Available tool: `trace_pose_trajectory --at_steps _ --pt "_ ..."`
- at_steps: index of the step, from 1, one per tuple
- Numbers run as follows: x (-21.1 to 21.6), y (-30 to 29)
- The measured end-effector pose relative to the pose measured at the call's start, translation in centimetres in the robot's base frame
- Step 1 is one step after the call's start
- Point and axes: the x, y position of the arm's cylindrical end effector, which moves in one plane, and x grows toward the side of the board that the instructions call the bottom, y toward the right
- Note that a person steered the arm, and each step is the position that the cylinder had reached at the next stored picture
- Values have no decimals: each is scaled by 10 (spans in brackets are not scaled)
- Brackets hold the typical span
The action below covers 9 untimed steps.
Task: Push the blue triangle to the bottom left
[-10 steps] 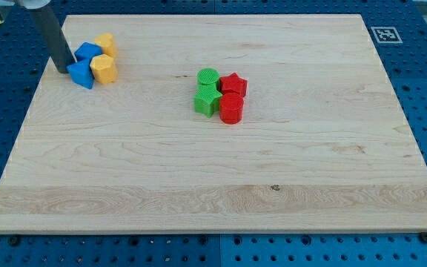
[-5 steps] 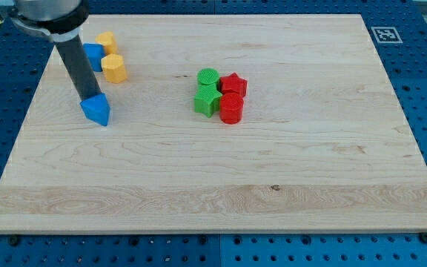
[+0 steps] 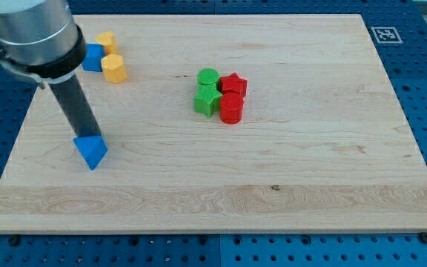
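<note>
The blue triangle (image 3: 91, 152) lies on the wooden board (image 3: 273, 193) at the view's left, a little below the middle. My tip (image 3: 87, 138) touches the triangle's upper edge, the dark rod rising from it toward the view's top left.
A blue block (image 3: 93, 57) and two yellow blocks (image 3: 107, 41) (image 3: 114, 68) sit close together at the top left. A green cylinder (image 3: 208, 77), a green block (image 3: 207, 99), a red star-like block (image 3: 234, 84) and a red cylinder (image 3: 231, 108) cluster near the middle.
My tip and the blue triangle have moved down the view from the top-left cluster, away from the blue and yellow blocks. The green and red blocks have stayed put.
</note>
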Motion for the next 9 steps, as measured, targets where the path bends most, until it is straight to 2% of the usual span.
trace_pose_trajectory --at_steps 1,3,7,9 --pt "20 0" --pt "23 45" --pt "71 9" --pt "71 9"
